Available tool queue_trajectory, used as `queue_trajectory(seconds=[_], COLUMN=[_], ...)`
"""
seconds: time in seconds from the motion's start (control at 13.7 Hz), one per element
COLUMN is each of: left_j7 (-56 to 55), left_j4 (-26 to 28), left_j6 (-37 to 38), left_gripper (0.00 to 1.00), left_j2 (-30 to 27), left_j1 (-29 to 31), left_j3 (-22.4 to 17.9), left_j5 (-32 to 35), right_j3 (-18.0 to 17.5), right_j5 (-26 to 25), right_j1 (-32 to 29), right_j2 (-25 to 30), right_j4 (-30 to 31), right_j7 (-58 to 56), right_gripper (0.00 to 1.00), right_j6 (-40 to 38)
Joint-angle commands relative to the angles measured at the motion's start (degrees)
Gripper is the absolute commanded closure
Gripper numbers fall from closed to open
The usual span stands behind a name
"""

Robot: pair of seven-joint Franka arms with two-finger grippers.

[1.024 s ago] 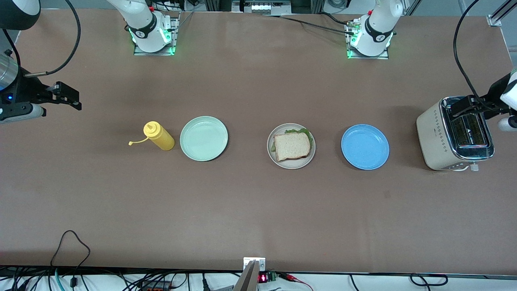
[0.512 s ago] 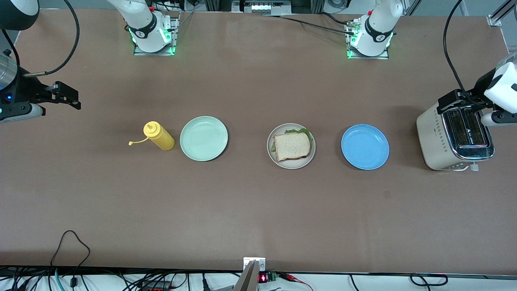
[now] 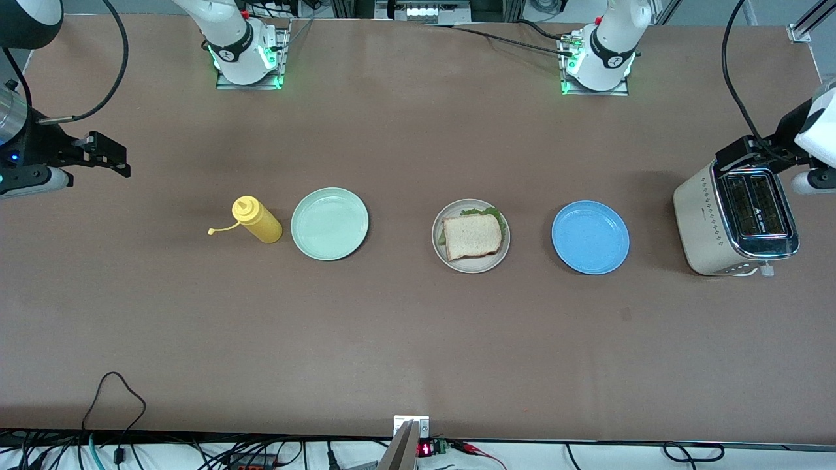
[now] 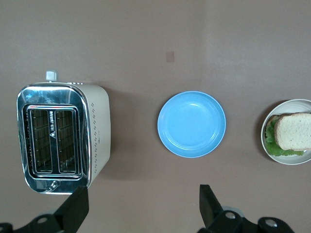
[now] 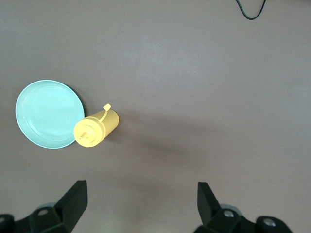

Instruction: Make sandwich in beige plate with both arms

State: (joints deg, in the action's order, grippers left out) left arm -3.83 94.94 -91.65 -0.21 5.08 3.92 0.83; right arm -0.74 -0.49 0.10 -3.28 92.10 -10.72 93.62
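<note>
While the sandwich (image 3: 473,236) lies on the beige plate (image 3: 439,249) mid-table, the left gripper (image 3: 746,153) hangs over the toaster (image 3: 705,222) and the right gripper (image 3: 108,154) waits at its table end. In the left wrist view, fingers (image 4: 208,204) spread wide, empty; the toaster's lettering is unreadable. In the right wrist view, fingers (image 5: 73,201) likewise spread, empty, above bare table beside the mustard bottle (image 5: 95,127).

Brown matte table (image 3: 418,339), evenly lit. Black cables (image 3: 111,398) trail along its near edge. Metal framing (image 3: 424,10) stands at the edge by the bases.
</note>
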Motion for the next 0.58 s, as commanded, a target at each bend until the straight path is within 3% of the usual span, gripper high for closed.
queue_trajectory(seconds=[0.0,0.51], left_j7=[1.1,1.2], left_j4=[5.42,5.7], left_j6=[-2.57,1.82], left_gripper=[0.0,0.0], left_j2=[-4.44,-5.15], left_j1=[-0.69,-0.34], left_j3=[-0.23,-0.23], left_j5=[0.05,0.14], right_j3=[-0.14,-0.23], right_j5=[0.49,0.49], right_j1=[-0.28,-0.28], right_j2=[0.29,0.29], right_j4=[-0.43,-0.43], right_j7=[0.43,0.52], right_gripper=[0.0,0.0], right_j6=[-0.46,-0.37])
